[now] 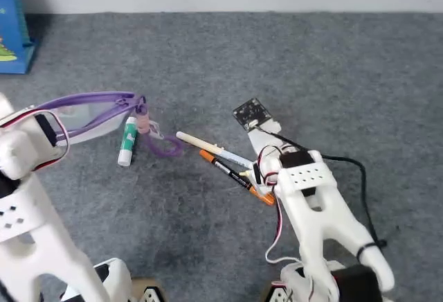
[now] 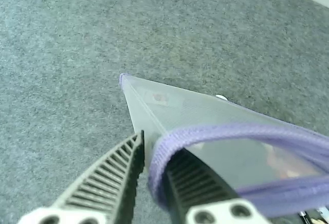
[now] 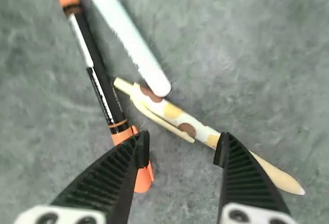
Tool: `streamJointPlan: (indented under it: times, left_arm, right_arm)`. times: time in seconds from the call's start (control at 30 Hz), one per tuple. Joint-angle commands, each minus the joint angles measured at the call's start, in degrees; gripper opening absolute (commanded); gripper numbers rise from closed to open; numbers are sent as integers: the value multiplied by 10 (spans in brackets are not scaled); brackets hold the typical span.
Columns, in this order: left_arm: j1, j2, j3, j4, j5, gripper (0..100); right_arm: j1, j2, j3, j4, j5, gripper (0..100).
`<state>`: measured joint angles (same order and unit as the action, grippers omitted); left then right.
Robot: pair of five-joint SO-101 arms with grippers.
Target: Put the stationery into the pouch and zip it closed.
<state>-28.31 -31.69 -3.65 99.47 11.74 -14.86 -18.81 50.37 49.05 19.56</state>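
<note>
The left tool (image 2: 154, 147) is pressed together on the pouch (image 2: 205, 126), pinching its purple-trimmed rim between the two fingers. From that grip the clear pouch stretches away over the grey tabletop (image 1: 311, 59), its mouth end pointing toward the pens.

A glue stick (image 1: 128, 141) lies just beside the pouch's mouth, outside it, with a white end nearest the pouch. A purple loop (image 1: 163, 148) trails from the same end of the pouch onto the tabletop.

Farther from the pouch's mouth, beyond the loop, three pens lie close together. The white pen (image 3: 128, 44) and the orange pen (image 3: 97, 80) lie almost parallel. The spotted pen (image 3: 175, 113) lies across the ends of those two farthest from the pouch and touches the white pen's tip.

The right tool (image 3: 182, 144) is partly open over this cluster, well apart from the pouch. The spotted pen runs through the gap between its fingers. One fingertip (image 3: 139, 147) sits by the orange pen's end. Whether either finger touches a pen cannot be told.
</note>
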Motion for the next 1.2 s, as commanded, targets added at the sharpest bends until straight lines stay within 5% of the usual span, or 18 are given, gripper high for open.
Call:
streamJointPlan:
  times: [0.0, 0.47, 0.73, 0.83, 1.17]
  left_arm:
    - [-2, -3, -17, 9, -4, 12]
    - [-2, -3, -4, 7, -5, 12]
    - [0, -3, 11, 4, -6, 12]
    - [1, -3, 11, 4, -6, 12]
    - [15, -3, 11, 6, -4, 12]
  right_arm:
    - [-6, 15, -34, -27, 11, 207]
    - [-47, 103, -36, -99, 12, 204]
    - [18, 194, -97, -92, 12, 126]
    - [23, 182, -97, -92, 12, 0]
    - [23, 19, -87, 0, 8, 8]
